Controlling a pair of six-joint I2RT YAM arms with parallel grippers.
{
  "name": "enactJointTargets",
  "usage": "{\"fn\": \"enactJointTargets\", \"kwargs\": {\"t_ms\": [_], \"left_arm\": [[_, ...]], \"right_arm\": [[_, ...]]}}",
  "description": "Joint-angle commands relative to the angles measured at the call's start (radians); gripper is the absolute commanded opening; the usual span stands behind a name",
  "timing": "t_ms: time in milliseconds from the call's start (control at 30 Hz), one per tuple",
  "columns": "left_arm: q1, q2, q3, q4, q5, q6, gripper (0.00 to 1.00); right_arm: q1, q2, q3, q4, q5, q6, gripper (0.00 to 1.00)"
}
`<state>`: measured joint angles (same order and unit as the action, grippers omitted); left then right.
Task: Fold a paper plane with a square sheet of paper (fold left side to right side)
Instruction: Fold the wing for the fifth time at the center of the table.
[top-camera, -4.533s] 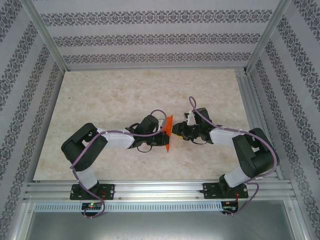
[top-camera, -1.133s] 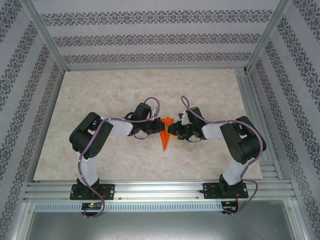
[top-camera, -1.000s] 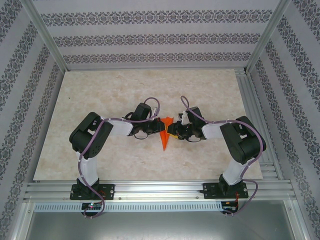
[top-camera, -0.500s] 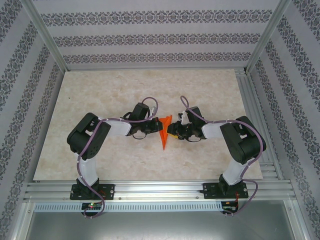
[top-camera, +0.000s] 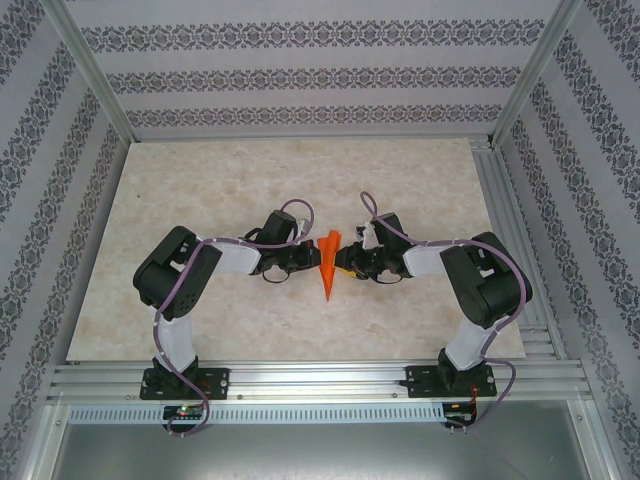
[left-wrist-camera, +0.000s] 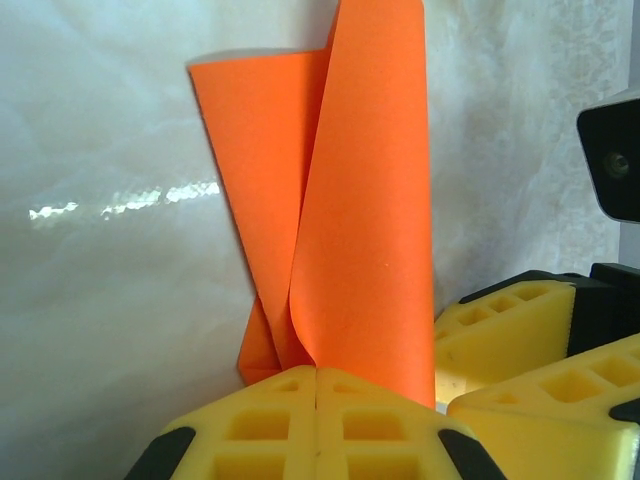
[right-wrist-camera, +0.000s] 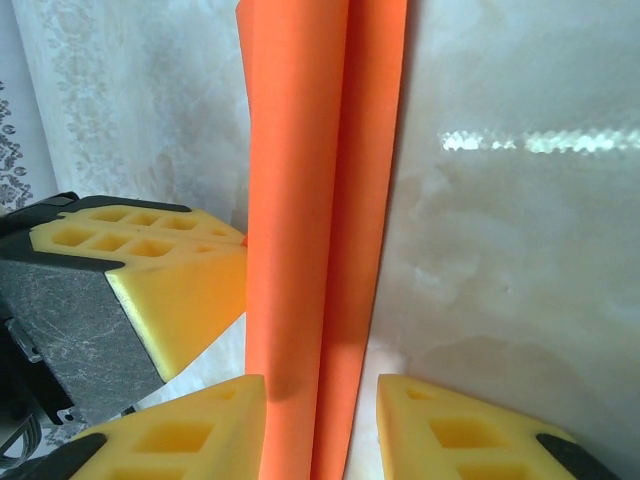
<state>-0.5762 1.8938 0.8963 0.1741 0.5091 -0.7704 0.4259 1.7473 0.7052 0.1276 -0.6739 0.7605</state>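
The orange paper (top-camera: 327, 268) — a slim, pointed dart with loose curling flaps — stands at the middle of the bench (top-camera: 200, 180). The left gripper (left-wrist-camera: 317, 375) is closed tight on its edge, and the right gripper (right-wrist-camera: 320, 385) is partly open, straddling it.

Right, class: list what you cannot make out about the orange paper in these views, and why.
Top external: paper too small, edge-on; folds unreadable between the left gripper and right gripper.
Left wrist: its bottom edge hidden behind the left gripper's shut fingers.
Right wrist: both its ends cut off by the frame's edges.
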Motion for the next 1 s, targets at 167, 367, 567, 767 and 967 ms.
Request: {"fn": "enactJointTargets", "kwargs": {"t_ms": [167,367,567,767,967], "left_arm": [[0.012,-0.006,-0.012,0.001,-0.017,0.020,0.00],[0.012,0.000,0.000,0.000,-0.011,0.023,0.00],[0.011,0.003,0.010,-0.017,-0.017,0.030,0.00],[0.011,0.009,0.012,-0.012,-0.018,0.026,0.00],[0.012,0.014,0.023,0.001,-0.011,0.015,0.00]], "right_arm": [[0.012,-0.006,0.016,-0.020,0.011,-0.021,0.35],[0.011,-0.037,0.020,-0.023,0.000,-0.016,0.35],[0.011,-0.107,-0.006,-0.004,-0.051,0.019,0.31],[0.028,-0.201,-0.114,0.066,-0.106,0.100,0.25],[0.087,-0.194,-0.161,0.157,-0.102,0.161,0.21]]}}
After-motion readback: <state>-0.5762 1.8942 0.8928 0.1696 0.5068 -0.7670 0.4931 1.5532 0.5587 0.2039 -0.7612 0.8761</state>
